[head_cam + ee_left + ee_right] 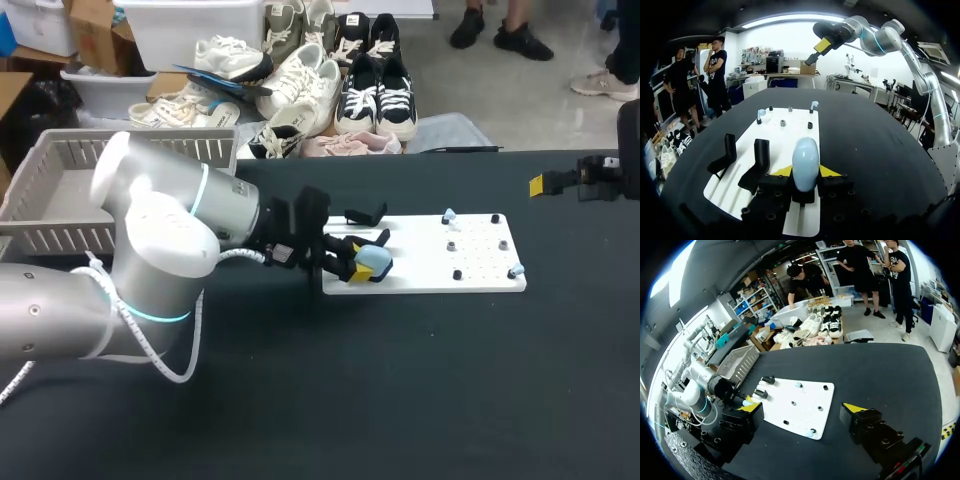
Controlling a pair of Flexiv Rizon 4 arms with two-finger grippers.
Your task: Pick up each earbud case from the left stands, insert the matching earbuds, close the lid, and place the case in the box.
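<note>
Head view: the left gripper point(352, 265) is clamped on the pale blue earbud case point(377, 260). It holds the case at the left end of the white board point(420, 278) on the dark worktop point(400, 400), near an empty black stand point(366, 214). The grey basket point(40, 215) (presumably the box) sits well off to the left, behind the arm.

Left wrist view: both yellow tips press the case's flanks and its rounded end points ahead. It is not yet lifted clear of the board. The shell looks smooth, glossy and hard, so it is probably light, rigid and apt to slip. A hold low across the two broad sides seems safest (clear of the lid seam, so the lid can still open). Small pale blue earbuds point(761, 113) stand on pegs at the board's far end; they look tiny and easy to drop.

Right wrist view: the right gripper point(802, 409) hangs above the worktop, its fingers spread wide with nothing between them.

No writing can be read on the case, board or basket.
</note>
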